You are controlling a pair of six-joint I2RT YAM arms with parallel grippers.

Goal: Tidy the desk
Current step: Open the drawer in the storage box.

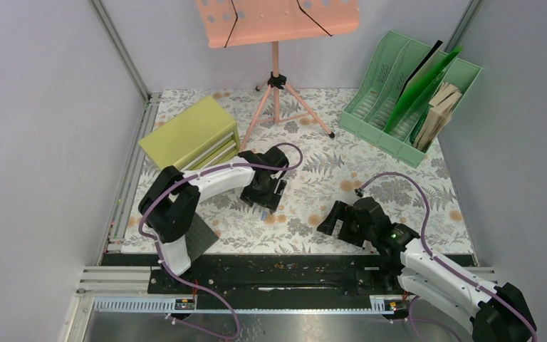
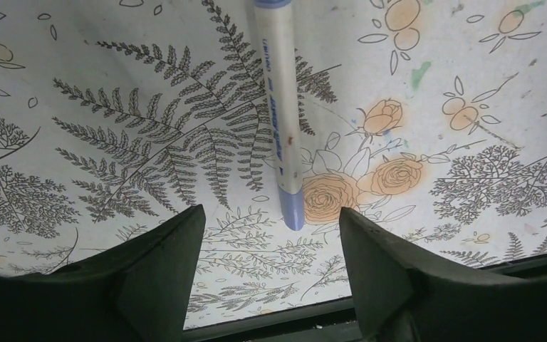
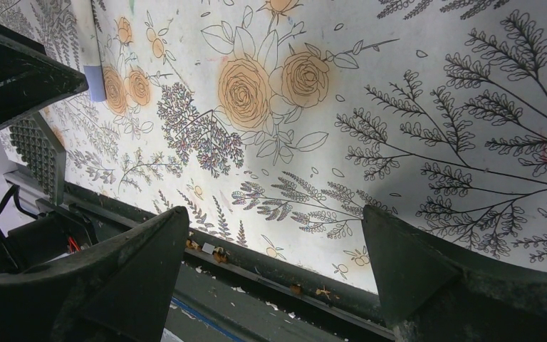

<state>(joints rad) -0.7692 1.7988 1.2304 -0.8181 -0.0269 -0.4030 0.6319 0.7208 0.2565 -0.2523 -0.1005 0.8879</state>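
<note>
Overhead, your desk point(image 1: 327, 167) fills mid-frame. The left gripper point(image 1: 271, 201) points down, elbow folded, and the right gripper point(image 1: 332, 221) sits low. The left wrist shows a pen point(image 2: 276, 107) lying top-centre, jaws apart, untouched. On the right wrist, the jaws are wide over floral print.

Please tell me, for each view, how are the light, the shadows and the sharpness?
Top view: even soft light, faint shadows on the desk. Left wrist view: pen and print sharp, left fingers dark and slightly soft. Right wrist view: print sharp, right fingers nearly black.
</note>
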